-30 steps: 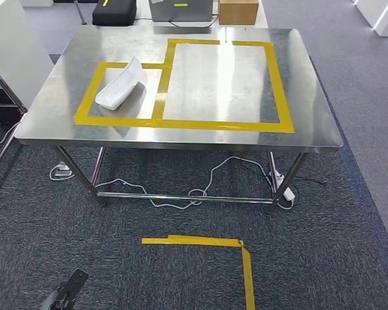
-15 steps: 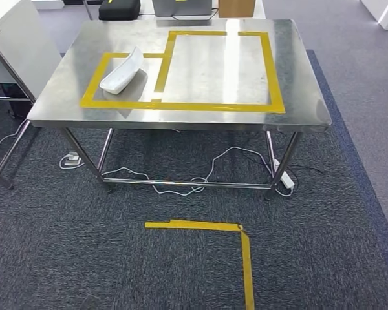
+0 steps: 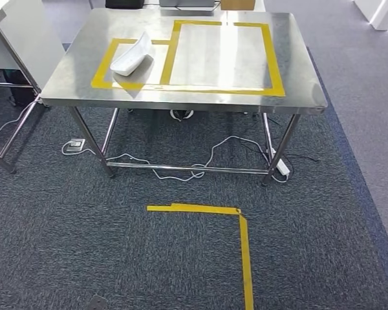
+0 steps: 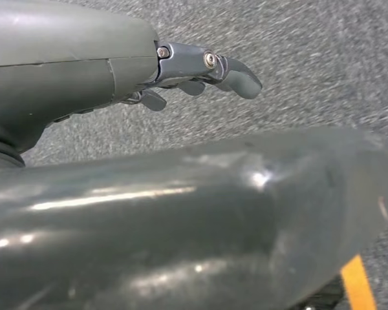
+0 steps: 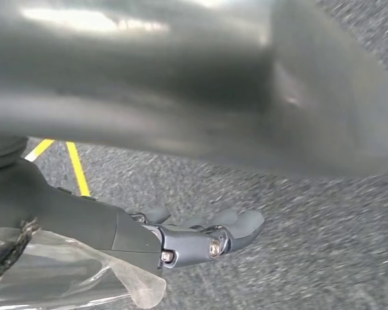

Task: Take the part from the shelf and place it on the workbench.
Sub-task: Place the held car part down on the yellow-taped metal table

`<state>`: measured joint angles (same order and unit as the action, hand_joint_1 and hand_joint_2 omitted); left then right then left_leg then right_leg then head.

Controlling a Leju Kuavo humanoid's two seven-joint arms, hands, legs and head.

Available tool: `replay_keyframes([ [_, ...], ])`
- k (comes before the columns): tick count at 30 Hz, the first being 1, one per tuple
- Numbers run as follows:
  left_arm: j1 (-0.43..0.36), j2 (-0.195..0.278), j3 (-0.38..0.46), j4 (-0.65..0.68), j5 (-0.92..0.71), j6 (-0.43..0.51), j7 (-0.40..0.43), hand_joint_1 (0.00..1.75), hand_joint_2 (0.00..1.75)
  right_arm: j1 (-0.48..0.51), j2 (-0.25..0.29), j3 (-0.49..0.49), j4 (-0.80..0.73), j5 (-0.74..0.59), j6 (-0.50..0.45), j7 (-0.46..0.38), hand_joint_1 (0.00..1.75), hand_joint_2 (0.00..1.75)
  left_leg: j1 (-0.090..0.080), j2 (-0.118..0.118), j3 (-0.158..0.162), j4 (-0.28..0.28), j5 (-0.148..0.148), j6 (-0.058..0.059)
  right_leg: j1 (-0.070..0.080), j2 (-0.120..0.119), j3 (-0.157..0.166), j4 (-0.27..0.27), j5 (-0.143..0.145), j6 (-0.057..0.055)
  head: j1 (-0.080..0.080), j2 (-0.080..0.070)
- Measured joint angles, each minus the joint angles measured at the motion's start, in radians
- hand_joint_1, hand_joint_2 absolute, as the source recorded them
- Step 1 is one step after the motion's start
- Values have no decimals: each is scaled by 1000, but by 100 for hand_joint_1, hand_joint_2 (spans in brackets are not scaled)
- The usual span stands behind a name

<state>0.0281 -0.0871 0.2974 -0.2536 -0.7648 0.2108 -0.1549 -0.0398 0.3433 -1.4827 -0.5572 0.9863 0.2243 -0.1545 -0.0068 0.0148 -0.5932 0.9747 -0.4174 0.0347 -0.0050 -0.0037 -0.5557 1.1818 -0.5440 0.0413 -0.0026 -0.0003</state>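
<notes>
The white curved part (image 3: 131,55) lies on the steel workbench (image 3: 299,90), inside the smaller yellow-taped rectangle at the bench's left end. The larger taped rectangle (image 3: 275,77) beside it holds nothing. My left hand (image 4: 202,70) hangs over the grey carpet with its fingers stretched out and nothing in them. My right hand (image 5: 202,237) hangs the same way above the carpet, fingers extended and holding nothing. Both hands are well back from the bench.
A white table (image 3: 21,45) stands at the left, close to the bench's corner. White cables (image 3: 182,173) and a power strip (image 3: 282,168) lie under the bench. A yellow tape corner (image 3: 240,213) marks the carpet in front.
The whole picture has shifted: the camera has drawn back from the bench, which now sits higher and smaller. The part has kept its place on the bench.
</notes>
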Motion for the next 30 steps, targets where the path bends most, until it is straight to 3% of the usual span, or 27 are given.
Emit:
replay_keyframes([
  [2, -2, -2, 0, 0, -2, 0, 1, 0, 0, -5, 0, 0, -1, -6, 4, 0, 0, 0, -3, -1, -25, 14, 19, -9, -1, 3, 114, -159, -10, -6, 1, 0],
  [3, -2, -2, 0, 1, -4, 0, 2, 0, 0, -7, 0, 0, -1, -10, 5, -1, 0, 0, -4, -1, -31, 18, 30, -13, 0, 4, 146, -212, -25, -11, 2, 0],
  [4, -3, -3, 0, 1, -5, 1, 2, 0, 0, -8, 0, 0, -1, -14, 5, -1, 0, 0, -4, -1, -36, 19, 41, -17, 2, 5, 158, -241, -34, -17, 3, 0],
  [6, -1, -3, 0, 4, -9, 1, 3, 0, 0, -7, 0, 0, -1, -21, 5, -1, 0, 0, -2, -2, -45, 20, 44, -27, 2, 2, 139, -242, -21, -34, 3, 0],
  [7, 2, -3, 0, 5, -9, 1, 4, 0, 0, -6, 0, 0, -1, -25, 4, -1, 0, 0, 0, -4, -50, 36, 19, -34, 2, 0, 129, -242, -10, -43, 1, 0],
  [8, 4, -4, 0, 6, -10, 1, 6, 0, 0, -6, 0, 0, -1, -29, 2, -2, 0, 0, 2, -5, -59, 71, -26, -40, 0, -2, 117, -242, 1, -51, 0, 0],
  [10, 5, -5, 0, 8, -11, 0, 8, 0, 0, -6, 0, 0, 1, -39, -6, -2, 0, 0, 6, -7, -78, 192, -135, -50, 2, -4, 93, -238, 22, -58, -4, 0],
  [11, 4, -6, 0, 9, -12, 0, 8, 0, 0, -6, 0, 0, 1, -44, -10, -1, 0, 0, 7, -7, -84, 254, -168, -53, 3, -6, 80, -235, 32, -58, -4, 0],
  [12, 4, -7, 0, 9, -14, 0, 8, 0, 0, -6, -1, 0, 2, -47, -14, -1, 0, 0, 9, -7, -80, 294, -176, -54, 4, -7, 66, -229, 41, -58, -4, 0],
  [13, 3, -7, 0, 9, -15, 1, 9, 0, 0, -6, -1, 0, 3, -50, -17, 0, 0, 0, 9, -7, -63, 301, -163, -54, 5, -8, 50, -224, 50, -58, -4, 0],
  [14, 3, -7, 0, 9, -16, 1, 9, 0, 0, -6, -1, 0, 4, -52, -20, 0, 0, 0, 9, -7, -31, 271, -137, -51, 5, -8, 34, -218, 59, -56, -4, 0],
  [16, 3, -6, 0, 9, -17, 2, 9, 0, 0, -6, -1, 0, 8, -53, -23, 1, 0, 0, 7, -10, 62, 138, -94, -39, 7, -7, 5, -210, 75, -51, -4, 0],
  [18, 2, -6, 0, 9, -19, 3, 9, 0, 0, -6, 0, 0, 11, -53, -24, 2, 0, 0, 1, -13, 126, 23, -92, -26, 6, -7, -12, -205, 91, -40, -3, 0],
  [19, 2, -6, 0, 9, -19, 4, 9, 0, 0, -7, 0, 0, 12, -53, -24, 2, 0, 0, -2, -14, 134, 0, -96, -22, 5, -8, -18, -205, 100, -34, -3, 0],
  [21, 4, -8, 0, 9, -21, 5, 9, 0, 0, -6, 0, 0, 12, -53, -24, 4, 0, 0, -2, -13, 131, -17, -87, -13, 2, -6, -28, -205, 104, -20, -3, 0],
  [22, 3, -9, 0, 9, -22, 6, 9, 0, 0, -5, 0, 0, 13, -53, -24, 4, 0, 0, 0, -12, 126, -24, -80, -7, 2, -4, -37, -194, 88, -13, -2, 0],
  [23, 3, -10, 0, 9, -24, 7, 9, 0, 0, -5, 0, 0, 13, -53, -24, 5, 0, 0, 3, -11, 120, -31, -71, 0, 2, -1, -50, -165, 56, -8, 0, 0],
  [25, 0, -10, 1, 9, -27, 8, 9, 0, 0, -5, -1, 0, 14, -53, -23, 4, 0, 0, 4, -9, 99, -30, -56, 7, 0, 2, -90, -48, -36, 1, 4, 0],
  [26, 0, -10, 1, 9, -28, 8, 9, 0, 0, -6, -1, 0, 14, -53, -23, 4, 0, 0, 3, -7, 85, -26, -49, 7, -1, 2, -106, 21, -69, 5, 5, 0],
  [27, 0, -11, 1, 9, -28, 8, 9, 0, 0, -6, -1, 0, 15, -53, -23, 4, 0, 0, 3, -5, 70, -19, -41, 6, -2, 2, -112, 71, -81, 8, 6, 0],
  [28, 0, -11, 2, 9, -28, 7, 9, 0, 0, -5, -1, 0, 15, -54, -23, 3, 0, 0, 4, -3, 54, -12, -34, 5, -3, 2, -103, 88, -70, 11, 7, 0],
  [29, 0, -12, 2, 9, -29, 7, 9, 0, 0, -5, -1, 0, 15, -54, -23, 3, 0, 0, 5, -2, 38, -4, -28, 3, -5, 1, -76, 69, -42, 12, 7, 0],
  [30, -1, -12, 2, 9, -29, 7, 9, 0, 0, -6, -1, 0, 16, -54, -23, 2, 0, 0, 6, -2, 23, 5, -22, -1, -8, 1, -32, 14, -12, 14, 8, 0],
])
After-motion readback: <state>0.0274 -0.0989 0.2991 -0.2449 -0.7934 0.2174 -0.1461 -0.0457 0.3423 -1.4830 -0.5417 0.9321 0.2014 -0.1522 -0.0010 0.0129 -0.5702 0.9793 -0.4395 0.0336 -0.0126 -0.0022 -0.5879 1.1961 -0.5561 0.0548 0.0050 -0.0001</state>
